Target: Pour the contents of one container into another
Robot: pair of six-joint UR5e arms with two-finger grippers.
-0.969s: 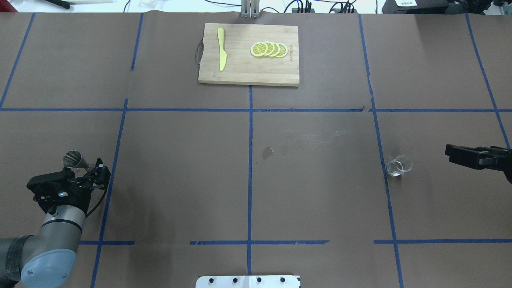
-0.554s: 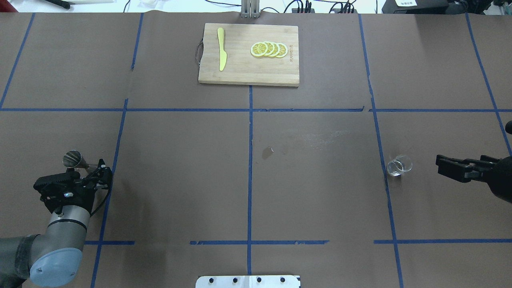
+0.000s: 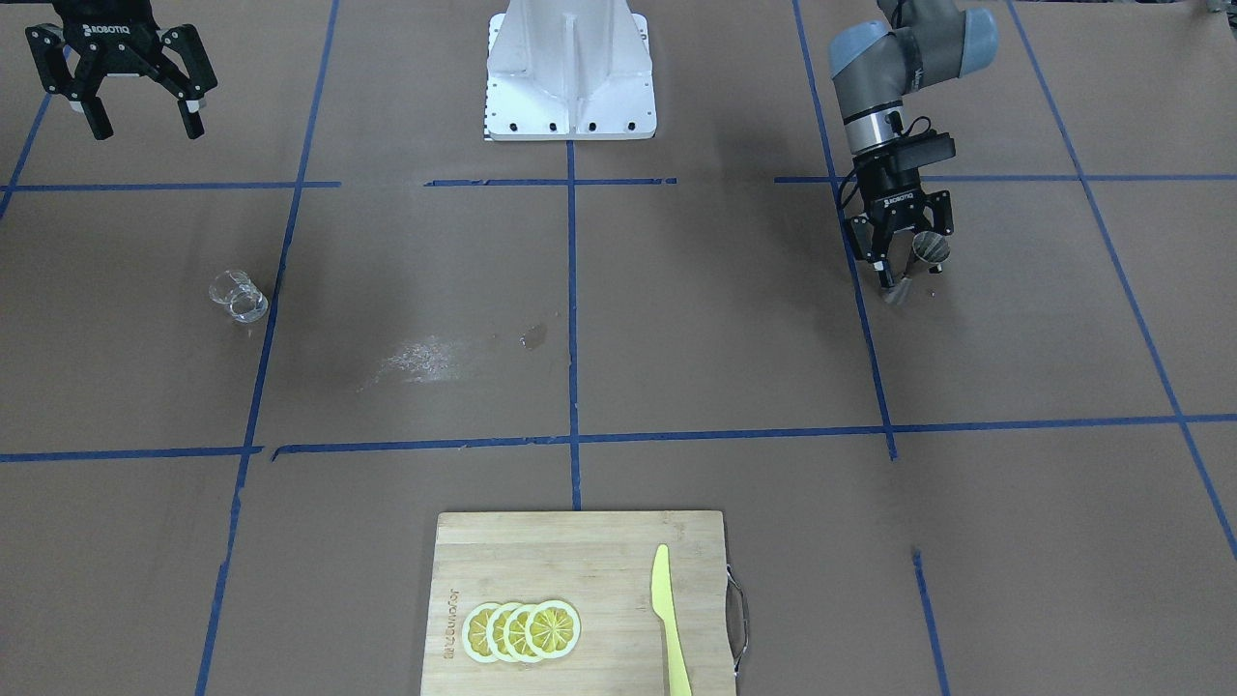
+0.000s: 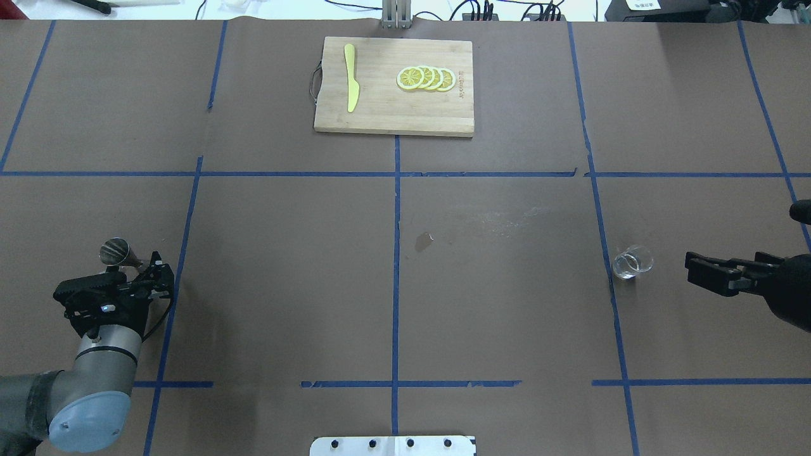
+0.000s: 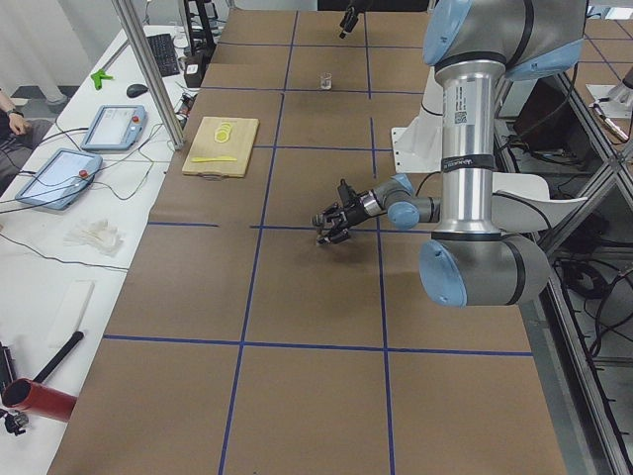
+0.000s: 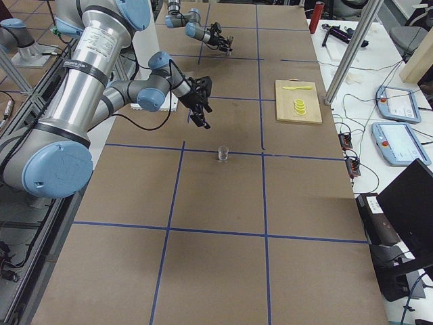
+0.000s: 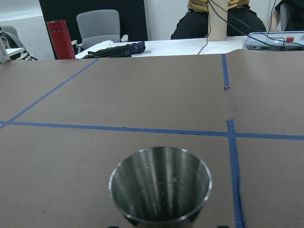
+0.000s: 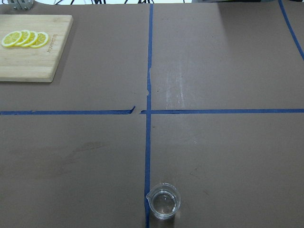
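The clear glass cup (image 4: 632, 261) (image 3: 237, 295) stands upright on the brown table with a little clear liquid in it, and shows low in the right wrist view (image 8: 164, 203). My right gripper (image 4: 696, 272) (image 3: 126, 108) hangs open, level with the cup and a short way to its right in the overhead view, holding nothing. The steel jigger (image 4: 116, 251) (image 3: 928, 253) stands upright at the table's left. Its open mouth fills the bottom of the left wrist view (image 7: 160, 190). My left gripper (image 4: 136, 265) (image 3: 908, 256) is open, with a finger on either side of the jigger.
A wooden cutting board (image 4: 386, 114) at the far middle carries lemon slices (image 4: 426, 78) and a yellow knife (image 4: 351, 79). A small wet spot (image 4: 423, 240) marks the paper near the table's centre. The white robot base plate (image 4: 393, 445) sits at the near edge.
My right gripper has moved left toward the glass cup. The left arm shifted slightly around the jigger early on, then held still. Cup and jigger have not moved.
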